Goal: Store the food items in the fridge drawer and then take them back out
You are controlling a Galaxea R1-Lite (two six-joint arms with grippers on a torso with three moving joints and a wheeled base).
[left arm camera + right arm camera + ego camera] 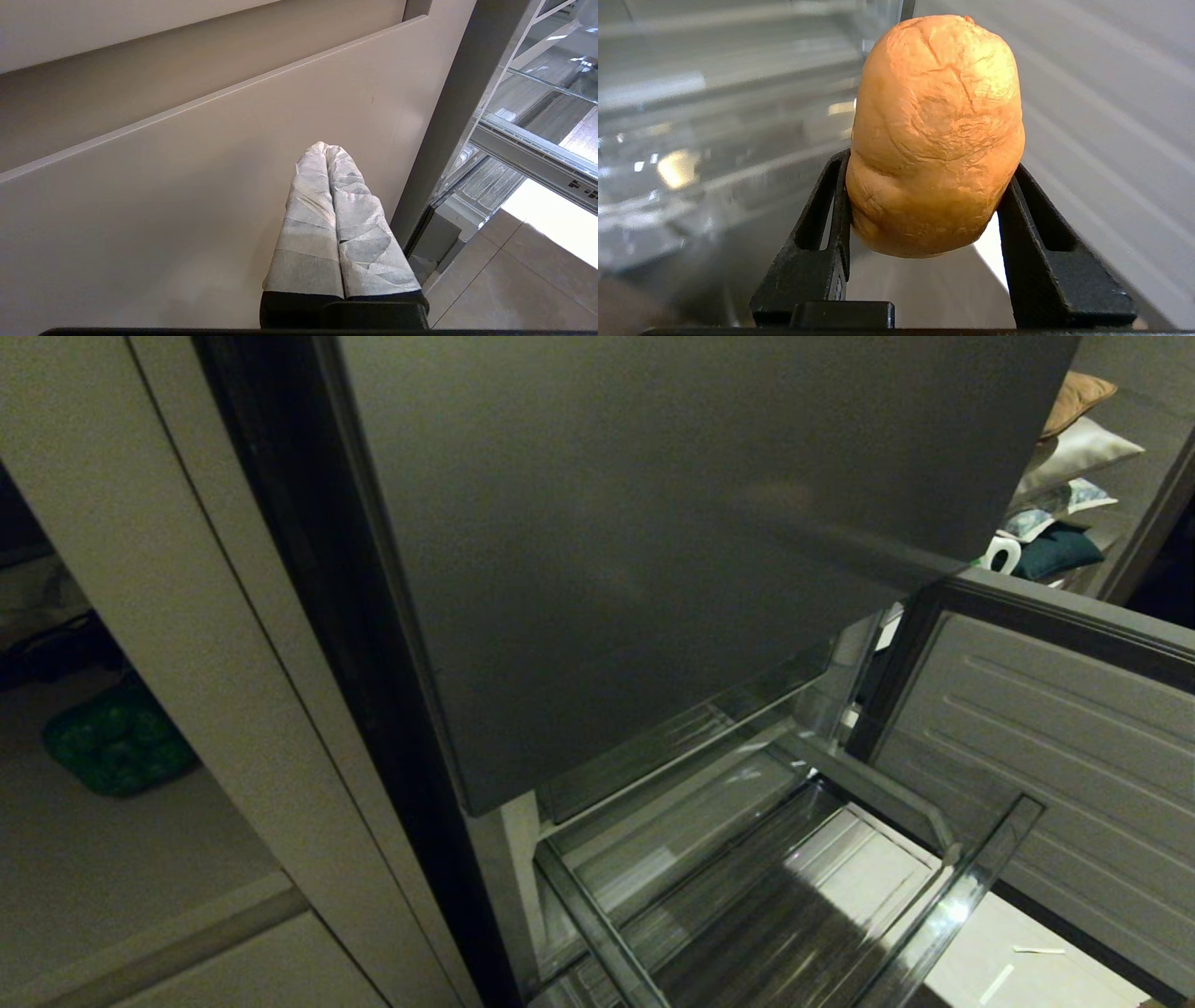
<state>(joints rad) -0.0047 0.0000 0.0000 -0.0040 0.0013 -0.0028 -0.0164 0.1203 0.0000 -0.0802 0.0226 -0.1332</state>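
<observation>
— Grey steel fills most of the head view: a fridge door panel (653, 541) shut above, and below it the clear plastic fridge drawer (971, 887) pulled out, its ribbed floor bare where it shows. Is either arm in that view?

— Neither one. On the right stands an open lower door (1074, 775) with a ribbed inner lining, and beyond it a pile of cushions (1074, 439). On the left, beige cabinet panels (187, 616) and something green (117, 742) on a shelf behind them.

— And the left wrist view?

— The left gripper (327, 149) has its two white-wrapped fingers (308, 224) pressed flat together, closed on nothing. It points at a plain beige cabinet panel (187, 186), just beside the dark edge of the fridge (462, 93), with clear shelves (551, 93) and pale floor tiles (514, 289) off to one side.

— Where is the food?

— In the right wrist view. The right gripper (924, 196) clamps a tan-brown, rough-skinned potato-like lump (936, 130) between its two black fingers (822, 242), which press its lower sides while the rounded top stands well clear of them. Blurred clear plastic lies behind it on one side, a pale grey ribbed surface (1111, 116) on the other. Whether the lump hangs over the drawer or beside it, I cannot tell.
</observation>
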